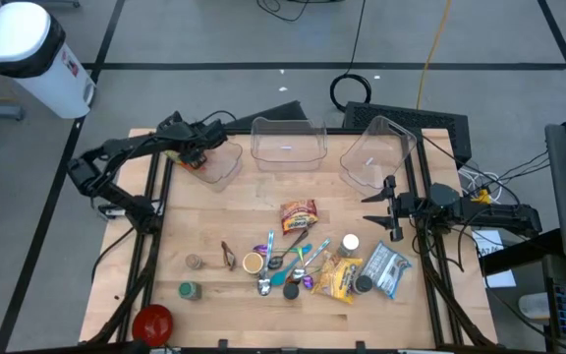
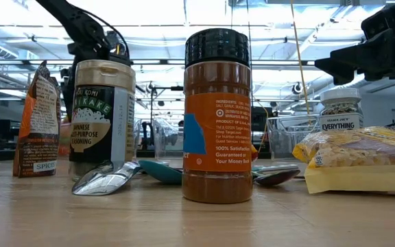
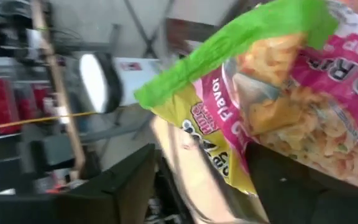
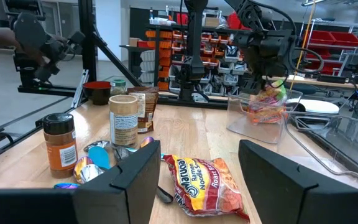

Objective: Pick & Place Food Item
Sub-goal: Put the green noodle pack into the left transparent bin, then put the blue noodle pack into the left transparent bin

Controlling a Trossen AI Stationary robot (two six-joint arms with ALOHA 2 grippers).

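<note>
So far, one food item is nearly placed. At the worktop's (image 1: 263, 197) far left, the left gripper (image 1: 197, 155) is held over the left bin (image 1: 219, 165), with a noodle packet (image 4: 265, 98) between its fingers, hanging into the bin. From the left wrist view the packet (image 3: 278, 93) is seen close against the fingers, which stand somewhat apart; whether it is gripped or already let go cannot be told. The middle bin (image 1: 286, 145) and the right bin (image 1: 373, 152) look empty. Left to be moved on the worktop are an orange snack bag (image 1: 299, 214), spoons (image 1: 293, 264), spice jars (image 2: 217, 115) and a yellow bag (image 1: 340, 279). At the right, the right gripper (image 1: 395, 208) waits above the worktop with fingers apart, holding nothing. Most of the picking is judged to be still ahead.
</note>
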